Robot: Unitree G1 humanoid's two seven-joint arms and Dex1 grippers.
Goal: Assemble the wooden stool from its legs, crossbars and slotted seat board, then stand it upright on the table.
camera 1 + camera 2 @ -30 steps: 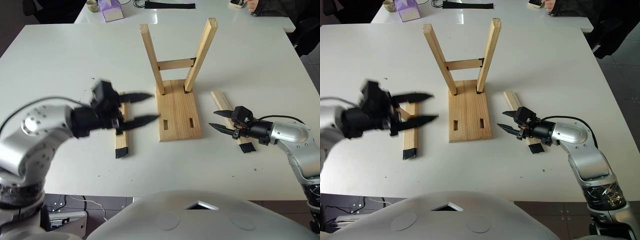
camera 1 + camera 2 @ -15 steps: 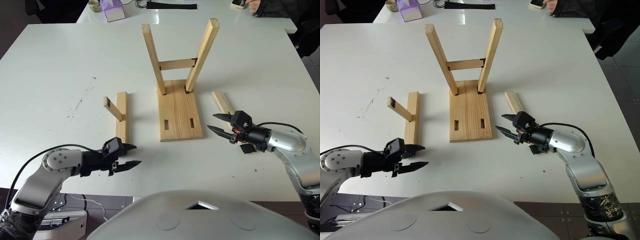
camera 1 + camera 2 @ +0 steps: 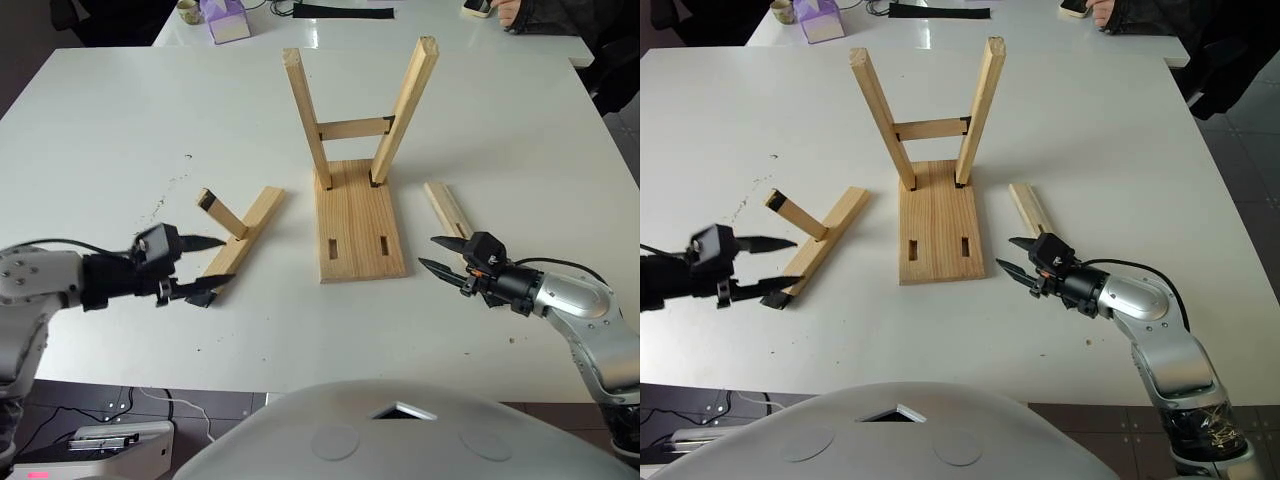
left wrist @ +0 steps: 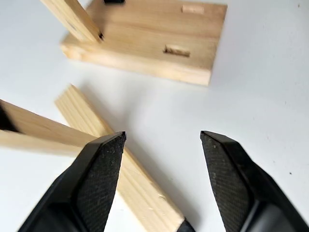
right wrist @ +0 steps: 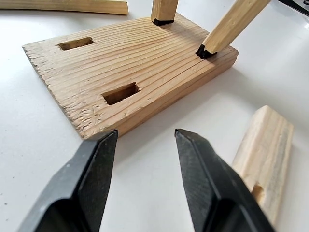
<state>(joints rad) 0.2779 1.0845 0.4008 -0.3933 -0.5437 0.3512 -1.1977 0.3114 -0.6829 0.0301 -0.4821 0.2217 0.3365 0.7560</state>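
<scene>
The seat board [image 3: 360, 225] lies flat in the middle of the white table [image 3: 100, 130]. Two legs [image 3: 405, 105] stand up in the slots at its 12 o'clock end, and a crossbar [image 3: 352, 127] joins them. The two slots [image 3: 336, 246] at its 6 o'clock end have nothing in them.

At 9 o'clock from the board lies a loose leg [image 3: 250, 225], slanted, with a short bar [image 3: 220, 212] sticking up from it. The left claw [image 3: 222, 263] is at that leg's near end, open wide. The leg's end sits well below its two fingers, and they do not touch it.

At 3 o'clock from the board lies another loose leg [image 3: 445, 207], flat. The right claw [image 3: 428, 252] is at about 4 o'clock, just beside that leg. It is open with a clear gap, points at the board and holds nothing.

Far off at 11 o'clock are a purple box [image 3: 222, 18] and a cup [image 3: 185, 11].
</scene>
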